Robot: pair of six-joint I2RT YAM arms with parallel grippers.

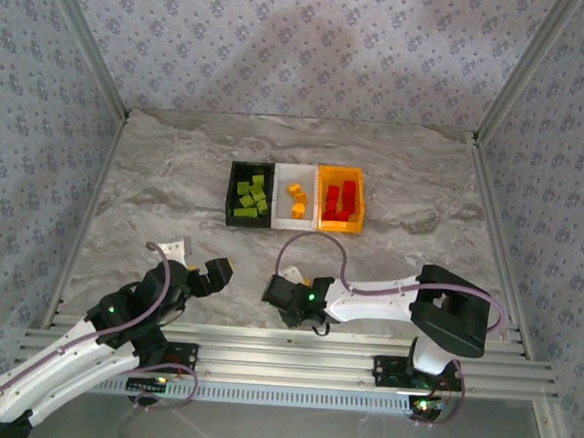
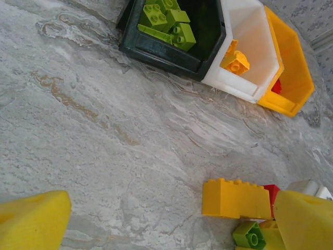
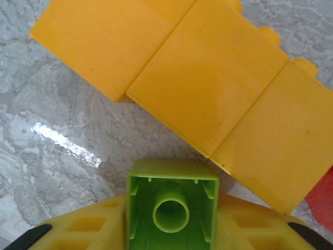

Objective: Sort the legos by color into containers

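Three bins stand in a row: a black bin [image 1: 247, 219] of lime green legos [image 1: 252, 195], a white bin [image 1: 294, 218] with orange legos [image 1: 296, 191], and an orange-yellow bin [image 1: 337, 224] of red legos [image 1: 341, 197]. My right gripper [image 1: 283, 293] [image 3: 173, 219] is closing on a lime green lego [image 3: 173, 203], its hollow underside facing the camera. Just past it on the table lies a row of three yellow-orange legos [image 3: 208, 78] [image 2: 235, 198], with a red lego [image 3: 322, 203] at its end. My left gripper [image 1: 216, 270] [image 2: 171, 211] is open over bare table left of that cluster.
The bins also show in the left wrist view: black bin [image 2: 156, 49], white bin [image 2: 250, 31] and orange-yellow bin [image 2: 291, 73]. Aluminium rails [image 1: 282, 364] run along the near edge. Patterned walls enclose the marbled table [image 1: 175, 171].
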